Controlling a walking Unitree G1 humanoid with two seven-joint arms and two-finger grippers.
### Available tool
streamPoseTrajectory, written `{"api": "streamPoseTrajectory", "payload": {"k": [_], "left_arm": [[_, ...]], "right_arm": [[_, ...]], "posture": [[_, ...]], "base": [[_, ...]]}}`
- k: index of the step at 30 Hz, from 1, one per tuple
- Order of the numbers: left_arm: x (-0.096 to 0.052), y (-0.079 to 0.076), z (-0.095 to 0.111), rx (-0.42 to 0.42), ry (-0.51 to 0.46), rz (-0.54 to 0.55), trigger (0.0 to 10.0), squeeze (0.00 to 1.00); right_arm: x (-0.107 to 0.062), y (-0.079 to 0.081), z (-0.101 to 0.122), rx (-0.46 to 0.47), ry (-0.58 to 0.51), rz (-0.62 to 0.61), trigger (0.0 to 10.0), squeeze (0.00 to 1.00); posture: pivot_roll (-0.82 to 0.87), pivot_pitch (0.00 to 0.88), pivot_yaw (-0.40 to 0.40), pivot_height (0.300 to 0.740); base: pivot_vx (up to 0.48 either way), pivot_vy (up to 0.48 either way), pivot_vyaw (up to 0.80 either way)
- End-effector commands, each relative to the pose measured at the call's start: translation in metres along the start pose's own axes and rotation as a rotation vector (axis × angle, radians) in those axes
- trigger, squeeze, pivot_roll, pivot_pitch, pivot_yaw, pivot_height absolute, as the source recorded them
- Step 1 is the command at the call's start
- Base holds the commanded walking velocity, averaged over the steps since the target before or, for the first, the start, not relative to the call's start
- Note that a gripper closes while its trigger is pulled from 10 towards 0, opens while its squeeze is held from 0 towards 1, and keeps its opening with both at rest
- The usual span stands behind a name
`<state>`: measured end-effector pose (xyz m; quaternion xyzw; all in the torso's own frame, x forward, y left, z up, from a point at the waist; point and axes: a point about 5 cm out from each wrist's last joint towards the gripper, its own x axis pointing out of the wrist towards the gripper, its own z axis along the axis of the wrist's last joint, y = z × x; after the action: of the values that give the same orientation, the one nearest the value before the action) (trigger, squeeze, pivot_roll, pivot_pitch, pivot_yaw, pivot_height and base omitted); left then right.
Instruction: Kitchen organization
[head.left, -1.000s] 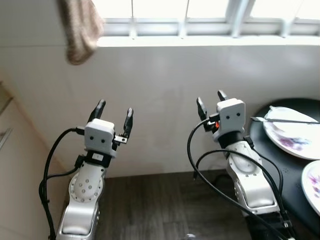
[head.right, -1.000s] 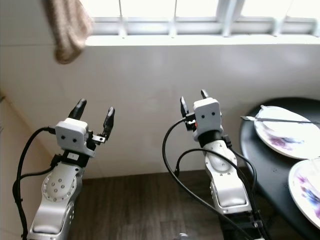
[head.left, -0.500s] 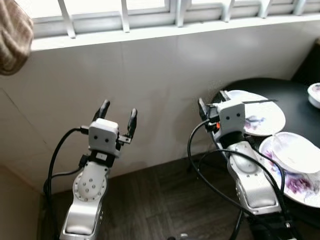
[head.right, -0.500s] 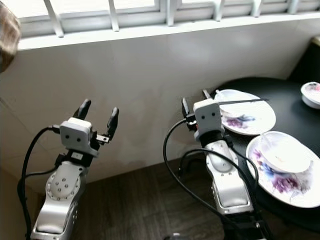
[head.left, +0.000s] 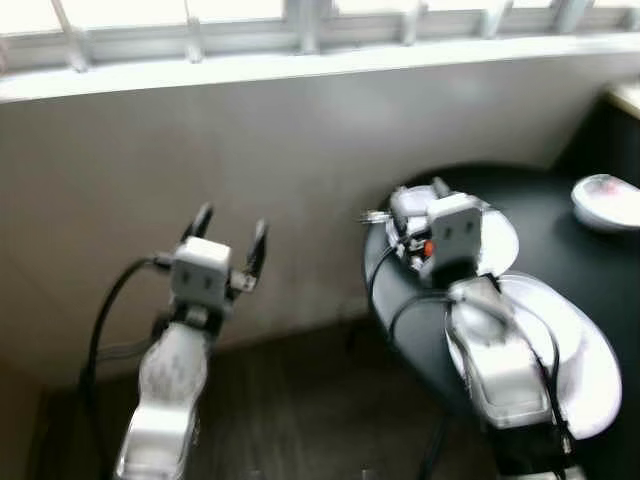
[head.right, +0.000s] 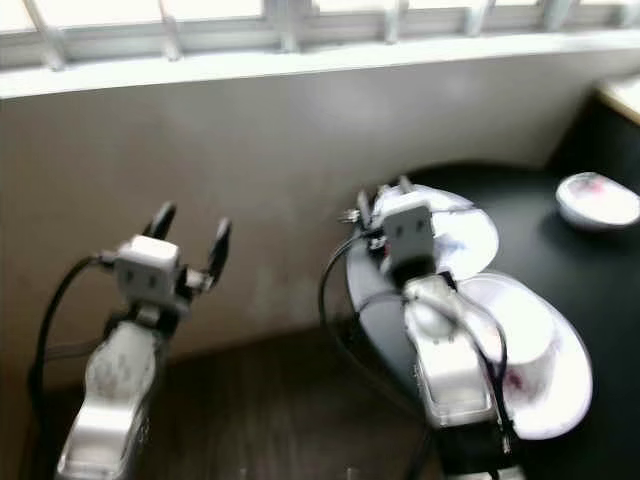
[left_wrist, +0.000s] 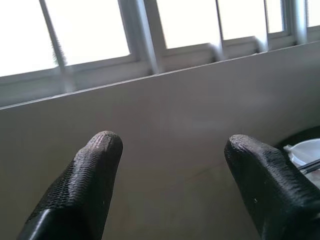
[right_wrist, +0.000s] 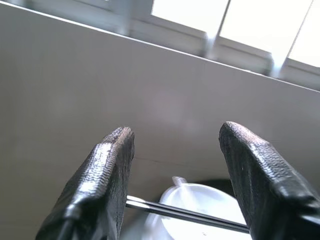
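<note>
Table (head.left: 560, 215): round, black, on the robot's right, under a window wall.
Plates (head.left: 585, 365): two white flowered ones on the table, one partly behind the right arm; a thin rod (right_wrist: 190, 214) lies across the far plate (head.right: 468, 232).
Bowl (head.left: 608, 199): small, farther back on the table.
Left gripper (head.left: 229, 229): raised before the wall, jaws spread, holding nothing.
Right gripper (head.left: 418, 200): over the table's near edge, jaws spread, empty.
Progress: seemingly nothing tidied yet; all dishes remain to be handled.
</note>
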<state>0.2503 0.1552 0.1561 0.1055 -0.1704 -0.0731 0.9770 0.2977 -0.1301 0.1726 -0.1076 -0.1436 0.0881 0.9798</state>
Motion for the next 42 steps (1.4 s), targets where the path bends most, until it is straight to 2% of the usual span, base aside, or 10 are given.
{"api": "streamPoseTrajectory", "payload": {"k": [1,12,21,25,29,32,35,39,41,42], "left_arm": [[0.001,-0.005,0.003,-0.008,-0.010,-0.016,10.0,0.00],[0.001,-0.007,0.001,-0.006,-0.005,-0.024,10.0,0.00],[0.002,-0.009,-0.001,-0.003,0.005,-0.025,10.0,0.00],[0.001,-0.009,-0.002,0.001,0.010,-0.021,10.0,0.00],[0.001,-0.008,-0.003,0.003,0.013,-0.017,10.0,0.00],[0.000,-0.007,-0.003,0.003,0.016,-0.015,10.0,0.00],[0.000,-0.007,-0.004,-0.002,0.020,-0.015,10.0,0.00],[0.000,-0.008,-0.004,-0.008,0.023,-0.016,10.0,0.00],[0.000,-0.009,-0.005,-0.011,0.026,-0.018,10.0,0.00],[0.000,-0.009,-0.005,-0.011,0.026,-0.018,10.0,0.00]], "right_arm": [[-0.001,-0.007,-0.001,-0.001,0.008,-0.023,10.0,0.00],[-0.001,-0.006,0.002,0.018,-0.003,-0.008,10.0,0.00],[0.005,-0.004,-0.007,0.116,0.095,0.125,10.0,0.00],[0.006,-0.007,-0.010,0.058,0.122,0.146,10.0,0.00],[0.007,-0.012,-0.014,0.092,0.179,0.097,10.0,0.00],[0.006,-0.019,-0.023,0.116,0.286,0.038,10.0,0.00],[0.005,-0.022,-0.026,0.155,0.373,0.040,10.0,0.00],[0.006,-0.027,-0.019,0.149,0.381,0.047,10.0,0.00],[0.008,-0.033,-0.013,0.087,0.371,0.031,10.0,0.00],[0.008,-0.033,-0.013,0.087,0.371,0.031,10.0,0.00]], "posture": [[0.02,0.029,-0.011,0.740],[0.02,0.023,-0.011,0.740],[0.01,0.009,-0.015,0.740],[0.02,0.006,-0.019,0.740],[0.02,0.005,-0.021,0.740],[0.02,0.006,-0.020,0.740],[0.01,0.009,-0.017,0.740],[0.00,0.012,-0.016,0.740],[0.00,0.016,-0.018,0.740],[0.00,0.016,-0.018,0.740]], "base": [[0.000,0.000,-0.78],[0.000,0.000,-0.78],[0.000,0.000,0.00],[0.000,0.000,0.20],[0.000,0.000,0.80],[0.000,0.000,0.27],[0.000,0.000,0.00],[0.000,0.000,0.00],[0.000,0.000,0.00],[0.000,0.000,0.00]]}}
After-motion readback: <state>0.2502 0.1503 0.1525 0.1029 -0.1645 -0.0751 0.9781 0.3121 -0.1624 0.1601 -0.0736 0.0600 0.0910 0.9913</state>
